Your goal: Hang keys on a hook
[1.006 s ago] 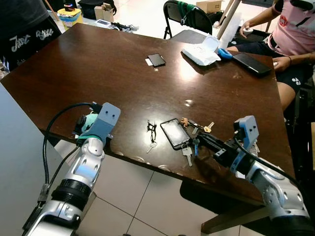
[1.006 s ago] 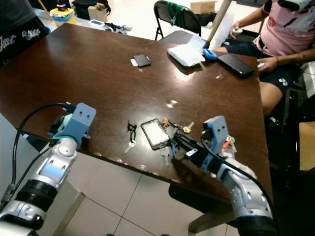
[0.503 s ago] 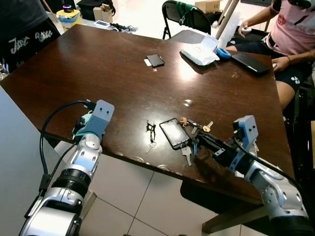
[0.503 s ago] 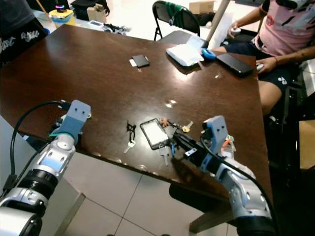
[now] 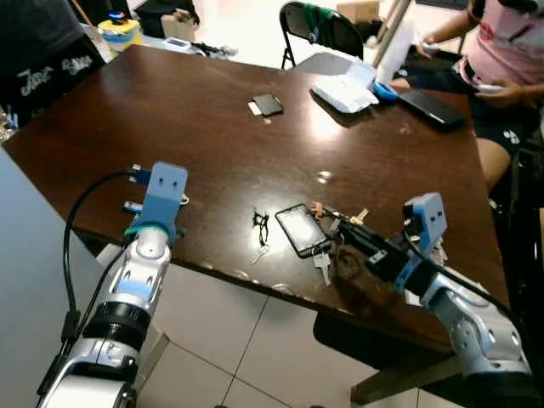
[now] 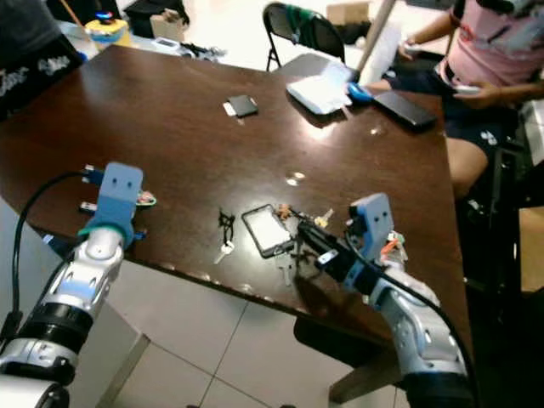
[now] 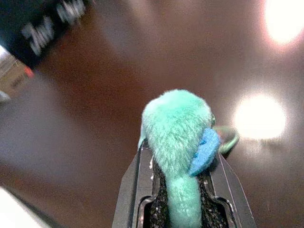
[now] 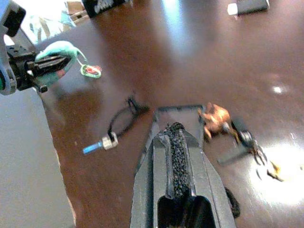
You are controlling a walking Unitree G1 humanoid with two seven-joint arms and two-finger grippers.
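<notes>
Nearest, at the front edge of the dark brown table [image 5: 212, 127], the left gripper [image 8: 52, 61] is raised over the table's near left part. Its fingers are closed on a fluffy teal toy [image 7: 178, 130] with a small blue patch; the toy bulges out past the fingertips. A small green ring [image 8: 90, 71] hangs from the toy just above the tabletop.

To the right, the right gripper [image 5: 344, 235] reaches in low over the near right part of the table. Its two black fingers [image 8: 173, 152] lie pressed together with nothing visibly between them, their tips beside the bunch of keys [image 5: 340, 223].

The keys lie on the table in a loose spread: a brown fob [image 8: 216, 118], a few metal keys and a dark fob, touching the right side of a black phone [image 5: 299, 228] that lies flat with its screen up. One silver key [image 5: 323, 266] pokes out below the phone toward the table edge. Just left of the phone lies a thin black cord loop [image 5: 262, 223] with a small silver key [image 5: 261, 252] at its end.

Farther back, near the middle of the table, sits a small black card [image 5: 269, 104]. Beyond it on the far right are a white packet [image 5: 344, 92], a blue object [image 5: 387, 89] and a dark flat phone [image 5: 435, 109]. A person in a pink shirt [image 5: 510, 47] sits at the far right corner, and a black folding chair [image 5: 323, 30] stands behind the table.
</notes>
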